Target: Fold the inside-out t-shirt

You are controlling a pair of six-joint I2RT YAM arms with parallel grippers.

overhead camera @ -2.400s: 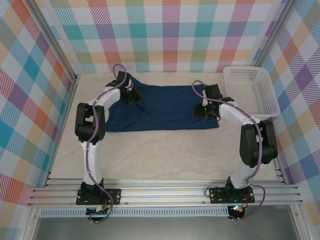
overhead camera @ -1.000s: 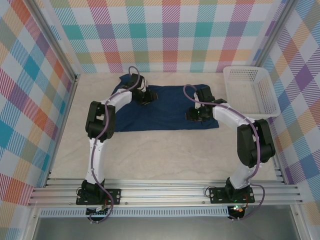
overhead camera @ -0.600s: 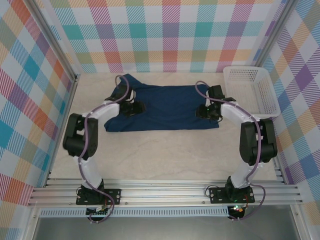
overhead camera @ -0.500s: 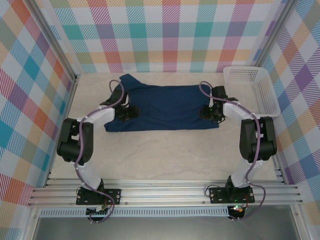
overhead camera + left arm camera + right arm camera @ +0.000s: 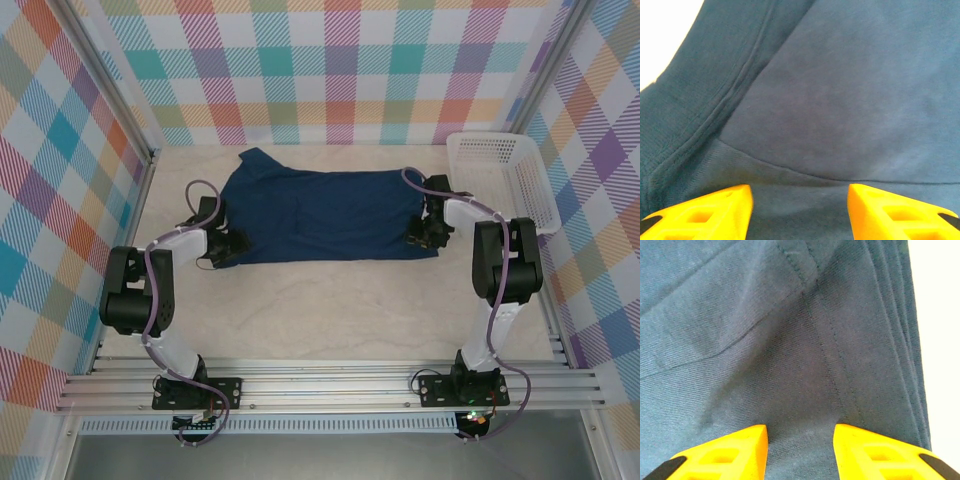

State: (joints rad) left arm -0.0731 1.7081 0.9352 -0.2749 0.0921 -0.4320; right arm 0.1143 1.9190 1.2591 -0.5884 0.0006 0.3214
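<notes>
Both of my hands had slid outward since a second before, from nearer the middle of the t-shirt (image 5: 320, 215) to its two near corners, and the cloth lay about as wide as it had then. My left hand (image 5: 225, 245) sat low over the near left corner, and my right hand (image 5: 422, 235) over the near right corner.

The t-shirt lay flat on the far half of the table (image 5: 330, 310), long side running left to right, with one sleeve poking out toward the far left. A white basket (image 5: 497, 180) stood just beside its right end.

From my left wrist, the left hand (image 5: 800, 200) was well open, its yellow fingers (image 5: 705, 212) wide apart with dark blue cloth under the gap and nothing pinched. A stitched seam (image 5: 735, 100) ran slantwise up the left, with pale table beyond it at the top corner.

From my right wrist, the right hand (image 5: 800, 440) was open too, though less so, and its fingers (image 5: 720, 452) gripped nothing. Cloth filled the space ahead, another seam (image 5: 827, 340) ran up the middle, and the folded edge met pale table at the right.
</notes>
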